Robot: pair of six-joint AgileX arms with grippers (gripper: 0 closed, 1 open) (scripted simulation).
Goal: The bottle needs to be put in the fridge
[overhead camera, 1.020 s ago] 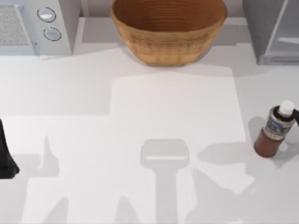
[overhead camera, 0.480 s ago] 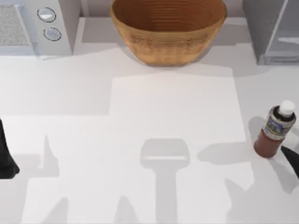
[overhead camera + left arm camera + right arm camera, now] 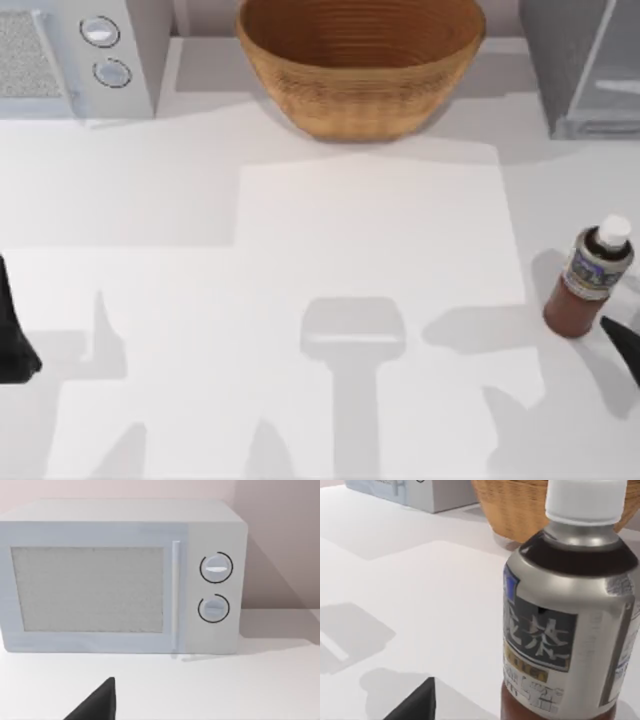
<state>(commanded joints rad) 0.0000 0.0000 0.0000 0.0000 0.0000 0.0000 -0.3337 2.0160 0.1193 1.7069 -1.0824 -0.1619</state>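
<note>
— Near the right edge of the tabletop (image 3: 330, 220), what is seen?

— The bottle (image 3: 588, 280) is stood upright there, about midway between the far and near edges, its white cap on top and its grey-blue label wrapped round the upper body. A dark tip of the right gripper (image 3: 625, 345) is seen just beside the bottle's base, toward the near right corner. How far that gripper is opened cannot be told, and nothing is seen to be held by it. In the right wrist view the bottle (image 3: 570, 610) is shown close up, with one dark fingertip (image 3: 415, 702) low in the picture.

— And the fridge?

— The fridge (image 3: 580, 65) is placed at the far right corner, well apart from the bottle. The bottle is not inside it.

— What else is carried by the tabletop?

— A wicker basket (image 3: 360, 65) is set at the middle of the far edge, and a white microwave (image 3: 75, 55) with two round knobs at the far left corner.

— The left arm?

— The left gripper (image 3: 12, 340) is parked at the left edge. Its opening cannot be told either. The microwave (image 3: 122, 577) is faced in the left wrist view.
</note>
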